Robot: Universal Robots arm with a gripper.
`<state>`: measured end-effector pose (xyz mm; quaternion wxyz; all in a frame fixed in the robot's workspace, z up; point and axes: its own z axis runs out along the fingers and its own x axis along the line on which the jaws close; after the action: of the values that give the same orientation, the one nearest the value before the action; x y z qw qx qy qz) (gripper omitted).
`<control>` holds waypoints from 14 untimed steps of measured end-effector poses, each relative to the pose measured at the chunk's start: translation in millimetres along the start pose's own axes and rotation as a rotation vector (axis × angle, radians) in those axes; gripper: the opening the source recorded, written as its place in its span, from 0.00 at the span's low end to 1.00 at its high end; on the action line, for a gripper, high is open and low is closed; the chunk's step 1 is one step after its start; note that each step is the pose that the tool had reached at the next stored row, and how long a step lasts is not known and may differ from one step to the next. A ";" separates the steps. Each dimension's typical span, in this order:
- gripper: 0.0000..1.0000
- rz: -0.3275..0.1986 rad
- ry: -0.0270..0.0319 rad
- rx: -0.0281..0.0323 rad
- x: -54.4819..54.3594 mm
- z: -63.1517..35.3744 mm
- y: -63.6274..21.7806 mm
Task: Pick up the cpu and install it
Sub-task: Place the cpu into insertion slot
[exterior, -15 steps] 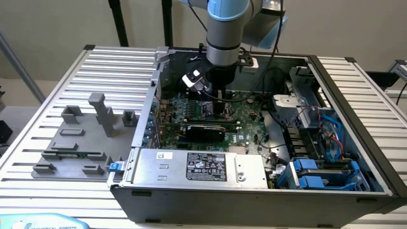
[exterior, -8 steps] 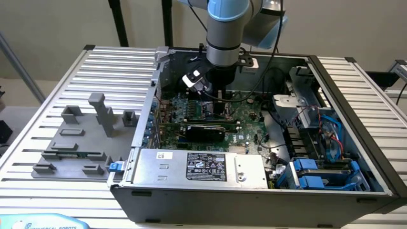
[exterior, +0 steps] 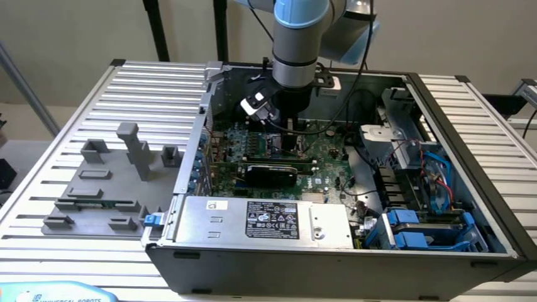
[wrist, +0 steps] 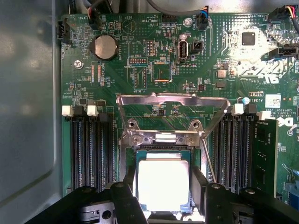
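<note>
Two black fingers [wrist: 130, 205] of the tool [wrist: 163, 205] stand apart, flanking the cpu [wrist: 162, 183] edges, over the motherboard [wrist: 154, 60] socket, memory slots [wrist: 91, 149] close on both sides.

open computer case [exterior: 353, 251], grey fixture blocks [exterior: 109, 182]

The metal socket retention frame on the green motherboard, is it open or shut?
Open: the metal retention frame is flipped back, leaving the silver square cpu uncovered.
</note>
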<state>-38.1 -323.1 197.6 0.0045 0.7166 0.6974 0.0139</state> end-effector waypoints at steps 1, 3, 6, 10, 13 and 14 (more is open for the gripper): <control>0.55 0.000 0.0000 0.0000 0.0 0.1 0.0; 0.55 0.002 0.0000 0.0000 0.0 0.3 0.1; 0.55 0.003 0.0000 -0.0001 0.0 0.6 0.3; 0.55 0.006 -0.0002 -0.0001 0.0 0.8 0.4; 0.55 0.007 -0.0002 -0.0001 0.0 1.0 0.4; 0.55 0.008 -0.0002 -0.0001 0.0 1.1 0.4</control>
<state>-37.6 -323.1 196.5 0.0045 0.7193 0.6946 0.0139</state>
